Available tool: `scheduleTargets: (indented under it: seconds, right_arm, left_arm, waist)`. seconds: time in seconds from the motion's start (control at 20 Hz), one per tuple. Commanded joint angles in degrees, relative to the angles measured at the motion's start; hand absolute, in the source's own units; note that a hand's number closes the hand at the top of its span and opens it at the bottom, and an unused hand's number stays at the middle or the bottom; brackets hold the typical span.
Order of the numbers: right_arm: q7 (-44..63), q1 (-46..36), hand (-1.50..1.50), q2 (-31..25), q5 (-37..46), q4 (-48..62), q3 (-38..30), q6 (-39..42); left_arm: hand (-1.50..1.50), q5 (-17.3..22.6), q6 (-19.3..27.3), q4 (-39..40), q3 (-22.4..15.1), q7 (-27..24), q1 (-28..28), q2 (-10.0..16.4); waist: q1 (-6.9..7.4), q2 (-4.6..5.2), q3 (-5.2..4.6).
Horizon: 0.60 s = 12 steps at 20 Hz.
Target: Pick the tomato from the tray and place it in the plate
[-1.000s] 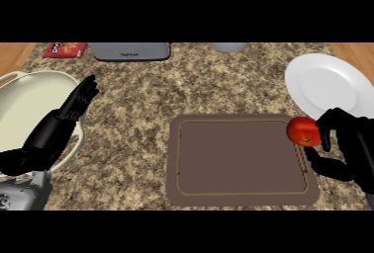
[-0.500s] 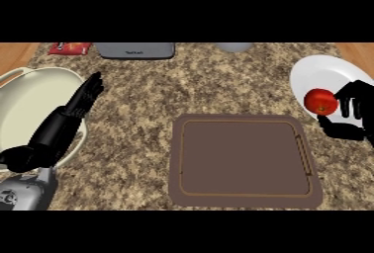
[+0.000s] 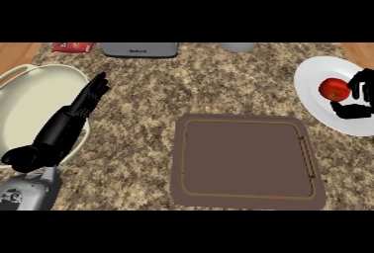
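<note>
Lying nearest me, the brown tray (image 3: pixel 179 163) sits on the speckled counter (image 3: pixel 146 113). My left hand (image 3: pixel 87 100) rests beside the cream pot (image 3: pixel 36 104), fingers straight. Farther right, my right hand (image 3: pixel 358 94) curls round the tomato (image 3: pixel 332 89), over the white plate (image 3: pixel 314 81).

Kitchen (granite counter (image 3: pixel 219 84), plate (image 3: pixel 312 89), pot (image 3: pixel 36 108))

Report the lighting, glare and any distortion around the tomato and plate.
Head view: lighting flat and even, no glare on the plate; it looks stretched slantwise and runs off the right edge; the right hand curled round the tomato is cut there too.
</note>
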Motion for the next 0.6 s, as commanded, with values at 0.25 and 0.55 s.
scheduleTargets:
  seconds: [0.25,0.55]
  right_arm:
    - [-5.5,-12.5,-1.50,2.7,1.3,28.9,-4.0,3.6]
    - [-19.2,-12.5,-1.50,4.9,-2.7,33.3,-9.6,-3.5]
  left_arm:
    - [0.00,-0.6,-1.2,1.7,0.3,-0.6,-1.8,-1.0]
    - [0.00,-0.6,-1.1,-0.4,0.6,-0.2,0.3,-1.2]
  waist:
    - [1.08,0.43,0.08]
    - [1.84,0.72,0.25]
